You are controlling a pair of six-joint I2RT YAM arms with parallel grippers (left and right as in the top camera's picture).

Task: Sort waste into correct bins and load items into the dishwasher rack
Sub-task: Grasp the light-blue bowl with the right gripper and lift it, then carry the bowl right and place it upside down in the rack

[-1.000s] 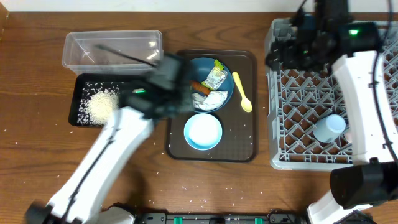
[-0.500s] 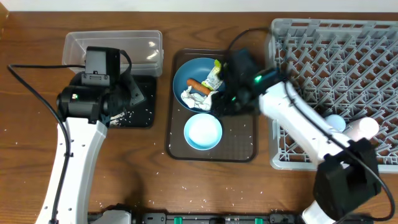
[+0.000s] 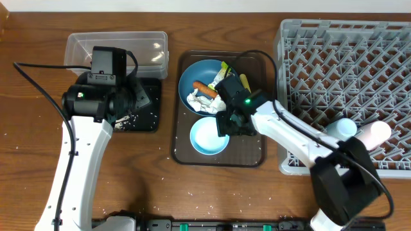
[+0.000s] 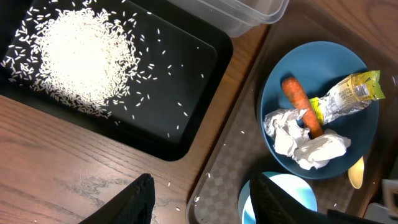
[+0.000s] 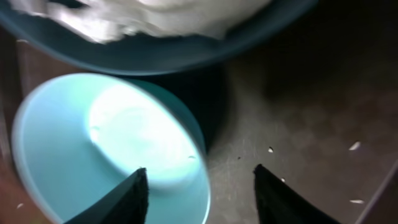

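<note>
– Clear plastic tub sits far left on the surface. What is next to it?
– Black tray, just in front of it. Rice is heaped at one end, with stray grains over the rest.
– Left tool?
– It hovers above the black tray's right side. Jaws apart, nothing between them.
– Brown serving tray?
– Middle of the surface. The dark-blue dish at its far end holds the sausage, the crumpled tissue and the green-and-white wrapper. The wrapper overlaps the sausage. The yellow spoon is just right of the dish, mostly hidden.
– White bowl?
– Near end of the same tray, upright, just beside the dish. The right tool is at its right rim, one finger inside and one outside. Jaws apart, neither finger seen touching.
– Rack?
– Far right. The light-blue cup and the pink cup are side by side at its near edge.
</note>
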